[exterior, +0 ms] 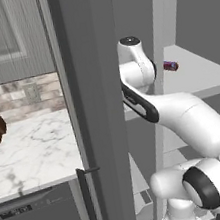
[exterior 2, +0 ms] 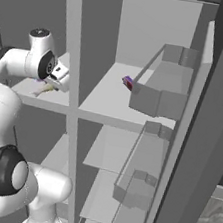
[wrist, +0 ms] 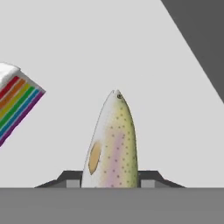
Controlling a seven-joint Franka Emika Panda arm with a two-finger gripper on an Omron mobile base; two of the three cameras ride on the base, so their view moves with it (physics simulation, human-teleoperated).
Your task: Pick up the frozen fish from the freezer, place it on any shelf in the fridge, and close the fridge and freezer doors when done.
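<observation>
Jaws pinch the slim speckled cream-tan frozen fish [wrist: 113, 144] mid-body on the freezer shelf [wrist: 131, 52]; likely stiff, light, slippery.

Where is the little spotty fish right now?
The small pale speckled fish sits between the gripper's two dark finger tips in the hand view, on a pale freezer shelf, with the rainbow-striped cake slice off to its left.

The frozen fish [wrist: 113, 142] sits between the jaws on a freezer shelf [wrist: 131, 52], cake slice [wrist: 15, 103] off to its left, can [exterior 2: 128, 82] over in the fridge [exterior 2: 160, 35].
</observation>
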